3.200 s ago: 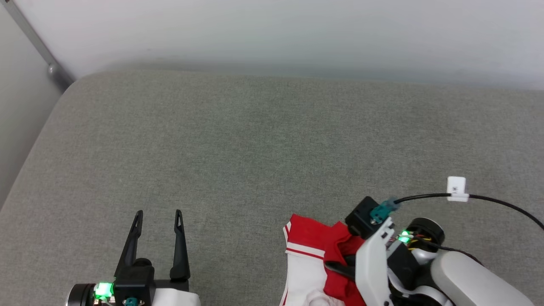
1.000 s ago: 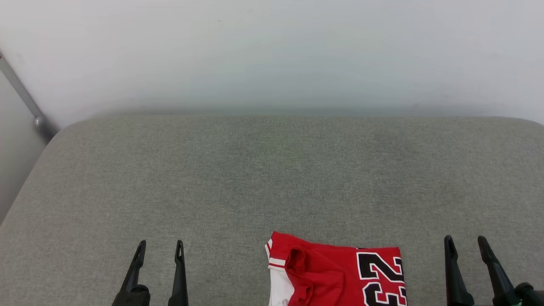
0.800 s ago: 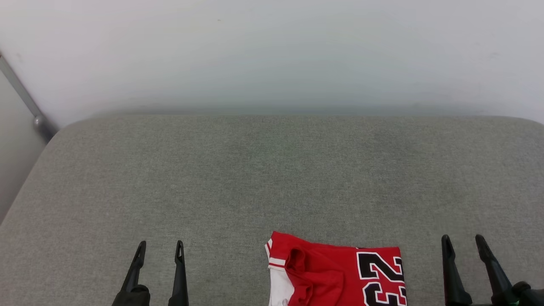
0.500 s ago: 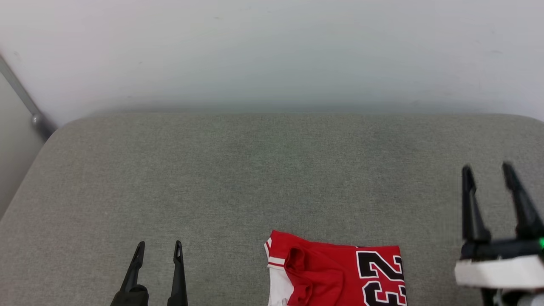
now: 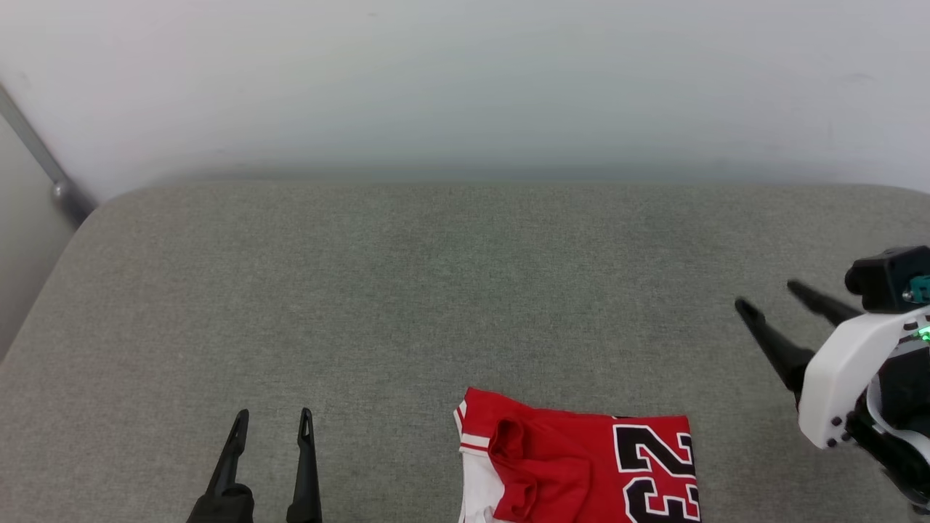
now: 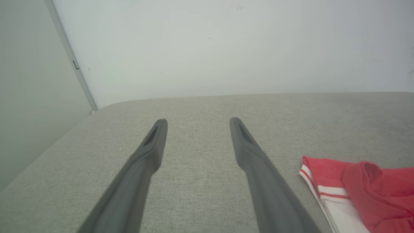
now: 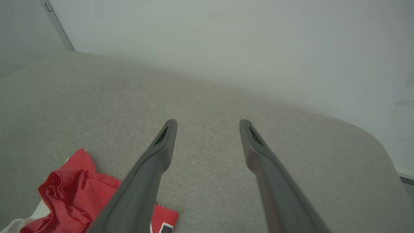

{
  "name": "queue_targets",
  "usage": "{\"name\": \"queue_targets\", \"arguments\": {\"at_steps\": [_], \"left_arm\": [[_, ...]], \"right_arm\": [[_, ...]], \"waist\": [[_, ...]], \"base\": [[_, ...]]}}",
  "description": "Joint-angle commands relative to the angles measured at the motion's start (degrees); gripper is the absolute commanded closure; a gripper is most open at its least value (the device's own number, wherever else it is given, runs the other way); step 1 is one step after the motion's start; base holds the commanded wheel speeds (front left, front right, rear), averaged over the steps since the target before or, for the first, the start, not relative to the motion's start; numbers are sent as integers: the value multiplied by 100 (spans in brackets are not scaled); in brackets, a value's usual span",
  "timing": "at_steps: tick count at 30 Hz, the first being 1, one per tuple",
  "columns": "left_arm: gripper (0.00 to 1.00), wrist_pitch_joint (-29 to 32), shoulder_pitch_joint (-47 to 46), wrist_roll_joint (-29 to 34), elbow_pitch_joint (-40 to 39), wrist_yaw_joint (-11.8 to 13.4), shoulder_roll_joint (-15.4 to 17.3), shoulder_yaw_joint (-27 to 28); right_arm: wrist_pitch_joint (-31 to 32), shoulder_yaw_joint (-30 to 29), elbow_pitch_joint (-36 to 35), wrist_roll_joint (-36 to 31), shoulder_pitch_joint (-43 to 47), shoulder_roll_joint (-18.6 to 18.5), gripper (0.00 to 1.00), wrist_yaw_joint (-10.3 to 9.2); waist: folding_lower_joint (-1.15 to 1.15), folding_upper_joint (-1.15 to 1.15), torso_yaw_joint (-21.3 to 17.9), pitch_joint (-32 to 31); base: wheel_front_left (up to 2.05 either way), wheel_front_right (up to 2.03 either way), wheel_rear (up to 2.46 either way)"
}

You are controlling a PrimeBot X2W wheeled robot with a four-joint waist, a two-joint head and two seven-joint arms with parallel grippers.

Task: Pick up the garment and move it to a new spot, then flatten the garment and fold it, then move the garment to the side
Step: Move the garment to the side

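The garment point(image 5: 574, 465), a folded red jersey with a white red-striped sleeve and black numerals, lies on the grey padded surface point(image 5: 436, 290) at the bottom middle of the head view. Its sleeve edge shows in the left wrist view as the garment point(image 6: 349, 187) at lower right, and the garment point(image 7: 74, 194) sits at lower left in the right wrist view. My left gripper point(image 5: 272, 421) stands open at the bottom left, apart from the jersey, nothing between its fingers. My right gripper point(image 5: 769, 296) hangs open at the right edge, raised and tilted leftward, empty. The left gripper point(image 6: 198, 121) and right gripper point(image 7: 207, 122) both show spread fingers.
A pale wall point(image 5: 465, 87) backs the padded surface. A grey metal bar point(image 5: 43, 163) slants down at the far left corner. The surface's rounded left edge point(image 5: 43, 305) and right far corner point(image 7: 372, 139) drop off.
The right arm let go of the garment, drew back to the right, then rose and tilted its fingers to the left. The head camera shifted. The left gripper has stayed put.
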Motion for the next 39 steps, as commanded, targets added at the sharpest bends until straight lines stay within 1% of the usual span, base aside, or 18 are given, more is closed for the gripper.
{"name": "queue_targets", "arguments": {"at_steps": [1, 4, 5, 6, 9, 12, 16, 19, 27, 31, 32, 33, 34, 35, 39], "left_arm": [[0, -40, -89, 14, -9, -14, -1, 14], [0, -40, -141, 7, -29, -30, -6, 35], [0, -40, -171, 2, -29, -37, -9, 35], [0, -40, -204, 1, -20, -48, -11, 29], [0, -40, -277, 25, -1, -86, -13, -7], [0, -40, -396, 44, -29, -105, -19, -26], [0, -40, -586, 58, -38, -127, -23, -48], [0, -40, -731, 71, -28, -163, -27, -80], [0, -40, -1014, 94, 4, -196, -31, -101], [0, -40, -1057, 86, 3, -179, -35, -120], [0, -40, -1065, 82, 6, -170, -35, -123], [0, -40, -1070, 75, 15, -165, -37, -129], [0, -40, -1070, 75, 15, -165, -37, -129], [0, -40, -1077, 67, 23, -160, -38, -134], [0, -40, -1053, 31, 53, -120, -42, -138]], "right_arm": [[548, 137, 18, 488, 30, -250, 0, -7], [1592, 369, 7, 1497, 223, -605, 0, -6], [1839, 398, -19, 1734, 268, -741, 0, -6], [2069, 441, -17, 2025, 351, -798, 0, -6], [2589, 477, 25, 2708, 612, -880, 0, -6], [2852, 469, 71, 3134, 793, -895, 0, -6], [2877, 484, 191, 3456, 910, -753, 0, -6], [2841, 621, 286, 3582, 918, -682, 0, -6], [2684, 1210, 556, 3761, 807, -528, 0, -6], [2550, 1478, 663, 3752, 765, -549, 0, -7], [2507, 1537, 688, 3732, 739, -560, 8, -8], [2428, 1578, 703, 3714, 711, -574, 95, -8], [2428, 1578, 703, 3714, 711, -574, 95, -8], [2377, 1626, 709, 3697, 688, -604, 100, -8], [2170, 1784, 710, 3702, 574, -774, 100, -8]], "waist": [[0, 0, 13, 61], [0, 0, 35, 189], [0, 0, 45, 237], [0, 0, 59, 282], [0, 0, 99, 437], [0, 0, 147, 628], [0, 0, 236, 882], [0, 0, 310, 1047], [0, 0, 487, 1393], [0, 0, 543, 1470], [0, 0, 553, 1480], [0, 0, 563, 1486], [0, 0, 563, 1486], [0, 0, 573, 1486], [0, 0, 581, 1420]], "base": [[0, 0, 0], [0, 0, 0], [0, 0, 0], [0, 0, 0], [0, 0, 0], [0, 0, 0], [0, 0, 0], [0, 0, 0], [0, 0, 0], [0, 0, 0], [0, 0, 0], [0, 0, 0], [0, 0, 0], [0, 0, 0], [0, 0, 0]]}}
